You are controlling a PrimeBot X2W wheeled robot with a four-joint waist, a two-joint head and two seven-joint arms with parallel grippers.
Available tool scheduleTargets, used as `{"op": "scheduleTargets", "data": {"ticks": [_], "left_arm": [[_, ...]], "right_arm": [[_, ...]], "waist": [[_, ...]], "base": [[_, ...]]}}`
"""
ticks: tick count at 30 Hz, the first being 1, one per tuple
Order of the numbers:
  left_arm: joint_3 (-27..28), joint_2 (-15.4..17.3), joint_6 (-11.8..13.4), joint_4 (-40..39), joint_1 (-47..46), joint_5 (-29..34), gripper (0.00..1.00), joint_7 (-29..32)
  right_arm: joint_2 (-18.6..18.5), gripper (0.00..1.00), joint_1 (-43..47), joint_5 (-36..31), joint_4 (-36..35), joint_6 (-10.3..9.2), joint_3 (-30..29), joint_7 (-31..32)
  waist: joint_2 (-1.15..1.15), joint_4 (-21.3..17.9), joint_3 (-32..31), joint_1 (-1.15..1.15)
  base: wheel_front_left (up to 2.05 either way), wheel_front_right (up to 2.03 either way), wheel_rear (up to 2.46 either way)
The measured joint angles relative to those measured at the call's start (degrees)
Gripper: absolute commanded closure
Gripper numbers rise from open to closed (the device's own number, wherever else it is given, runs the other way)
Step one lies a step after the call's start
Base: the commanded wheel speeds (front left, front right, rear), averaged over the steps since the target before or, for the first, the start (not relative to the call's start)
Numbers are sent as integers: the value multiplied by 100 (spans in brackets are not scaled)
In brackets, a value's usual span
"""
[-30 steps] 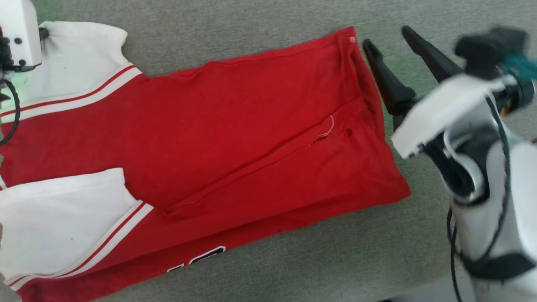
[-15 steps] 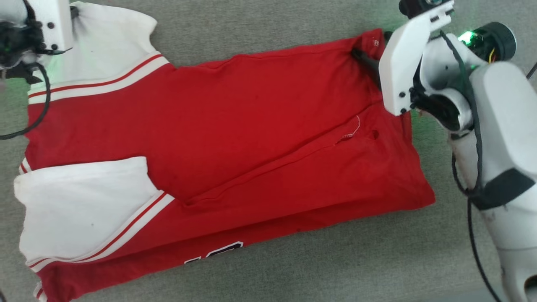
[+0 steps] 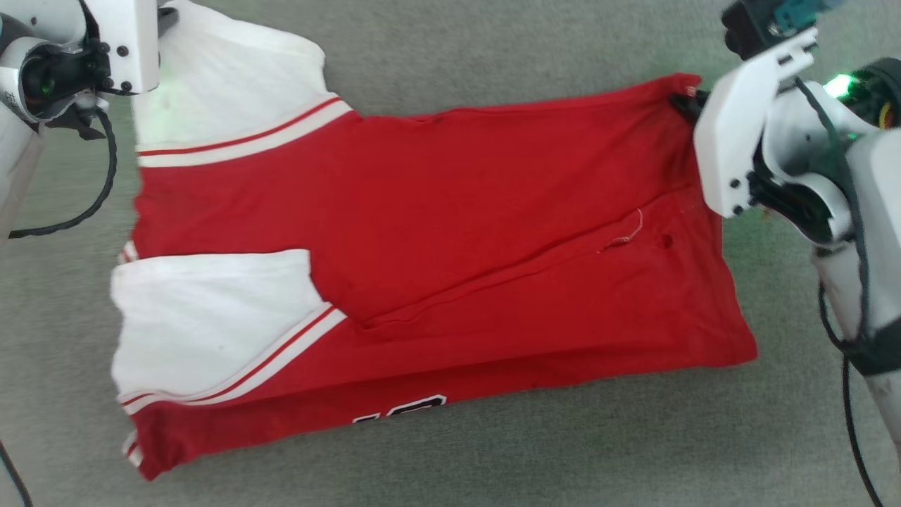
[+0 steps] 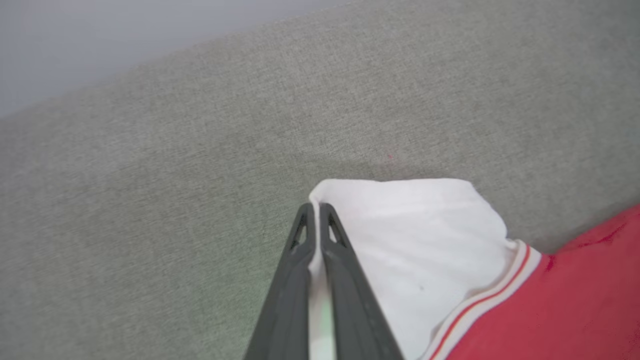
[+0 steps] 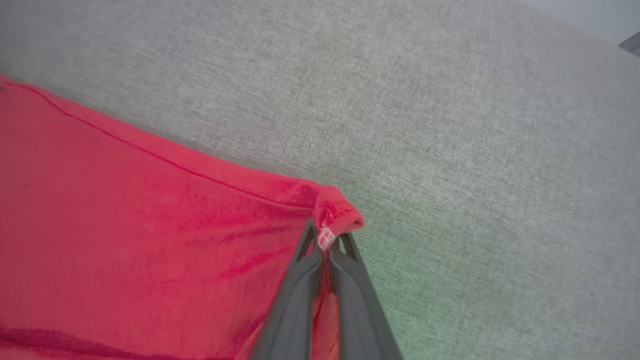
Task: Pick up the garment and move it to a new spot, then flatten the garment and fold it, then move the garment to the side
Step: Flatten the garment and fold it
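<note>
The garment, a red jersey shirt with white sleeves and striped trim, lies folded lengthwise on the grey fabric surface, sleeves to the left, hem to the right. A strip of black lettering peeks out at its near edge. In the left wrist view my left gripper is shut on the far white sleeve at its corner. In the right wrist view my right gripper is shut on the hem's far corner, bunching the red cloth. In the head view both wrists hide most of their fingers.
Grey woven fabric spreads all around the garment. A paler edge of the surface shows at the far left of the left wrist view. Black cables hang along my right forearm.
The right gripper came in from open beside the hem and shut on its far corner. The head view has shifted, so the garment sits further right in it. The left gripper kept its hold.
</note>
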Motion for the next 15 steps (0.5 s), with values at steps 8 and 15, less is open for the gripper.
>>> {"op": "scheduleTargets", "data": {"ticks": [8,15], "left_arm": [[-8,294,159,-790,282,-222,100,409],[-35,907,798,-2342,967,-358,100,737]], "right_arm": [[-310,100,643,-19,-791,0,-222,-76],[-635,100,1389,52,-1630,-1,-489,140]], "waist": [[0,294,-434,0],[0,514,-739,0]], "base": [[0,0,0],[0,0,0]]}}
